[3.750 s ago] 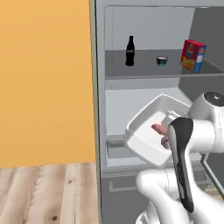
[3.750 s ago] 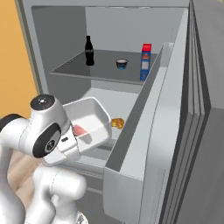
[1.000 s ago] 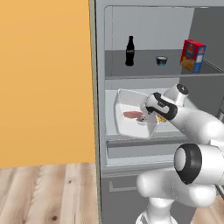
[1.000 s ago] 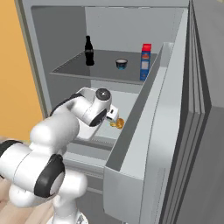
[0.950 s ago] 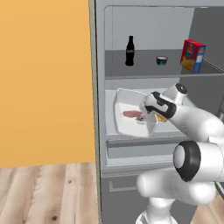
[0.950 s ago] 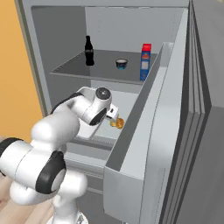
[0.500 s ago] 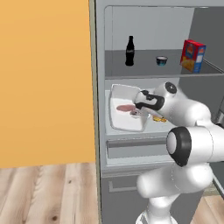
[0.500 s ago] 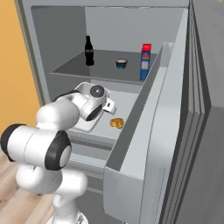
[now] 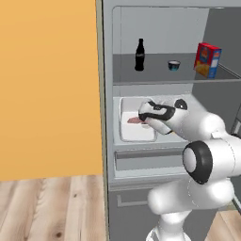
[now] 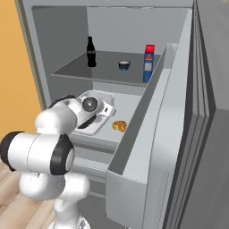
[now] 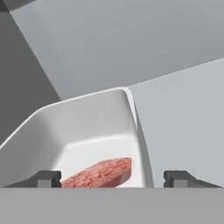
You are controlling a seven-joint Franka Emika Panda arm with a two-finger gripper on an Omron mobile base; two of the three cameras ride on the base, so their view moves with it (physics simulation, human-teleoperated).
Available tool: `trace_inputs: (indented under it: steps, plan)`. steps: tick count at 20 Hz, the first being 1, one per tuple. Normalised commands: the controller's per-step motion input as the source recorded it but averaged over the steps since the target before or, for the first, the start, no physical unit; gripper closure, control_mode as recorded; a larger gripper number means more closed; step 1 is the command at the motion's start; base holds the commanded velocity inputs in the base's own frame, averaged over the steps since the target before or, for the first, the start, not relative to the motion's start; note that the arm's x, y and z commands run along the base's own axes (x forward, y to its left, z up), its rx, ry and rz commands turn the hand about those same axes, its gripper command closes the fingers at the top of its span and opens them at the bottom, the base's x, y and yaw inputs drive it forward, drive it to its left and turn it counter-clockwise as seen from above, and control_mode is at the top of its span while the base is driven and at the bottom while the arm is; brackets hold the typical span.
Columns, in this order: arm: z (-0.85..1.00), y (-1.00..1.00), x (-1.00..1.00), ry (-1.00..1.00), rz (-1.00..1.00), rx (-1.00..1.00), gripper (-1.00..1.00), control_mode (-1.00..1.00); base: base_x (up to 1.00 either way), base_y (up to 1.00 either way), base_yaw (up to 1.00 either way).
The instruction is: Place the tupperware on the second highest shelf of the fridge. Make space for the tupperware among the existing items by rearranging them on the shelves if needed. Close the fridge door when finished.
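Observation:
The white tupperware (image 9: 135, 130) (image 10: 92, 117) rests on the left of the second highest shelf (image 10: 132, 104), a red food piece (image 11: 99, 173) lying inside it. My gripper (image 11: 113, 179) (image 9: 142, 117) hovers over the tub's right wall, open, its fingertips (image 11: 47, 178) standing wide apart and clasping nothing. An orange food piece (image 10: 119, 126) lies on the same shelf, just right of the tub. On the darker shelf above stand the cola bottle (image 9: 140, 55), the small dark bowl (image 9: 173, 65) and the red, yellow and blue box (image 9: 207, 60).
The fridge door (image 10: 179, 134) stands open at the right, its grey bins facing the shelves. An orange wall (image 9: 47, 84) borders the fridge on the left. A drawer front (image 9: 141, 160) sits under the pale shelf.
The tupperware travelled left and deeper onto the pale shelf while my gripper held it. The jaws have since opened and let go of its rim.

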Motion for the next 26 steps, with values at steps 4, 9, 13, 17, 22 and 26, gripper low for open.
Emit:
trace_inputs:
  steps: [4,9,13,17,22,26]
  plan:
    - [0.98,-0.08,-0.82,-0.15,0.00,0.00,-1.00,-1.00,0.00,0.00,0.00]
    - [1.00,0.01,-0.81,0.07,-0.02,-0.01,-1.00,-1.00,0.00,0.00,0.00]
    - [1.00,0.00,-0.75,0.31,-0.02,-0.14,-1.00,-1.00,0.00,0.00,0.00]
    - [1.00,0.00,-0.67,0.50,0.00,-0.23,-1.00,-1.00,0.00,0.00,0.00]
    - [0.96,0.00,-0.67,0.56,0.00,-0.21,-1.00,-1.00,0.00,0.00,0.00]
    - [-0.41,0.20,-0.98,0.00,0.14,-0.07,-1.00,-1.00,0.00,0.00,0.00]
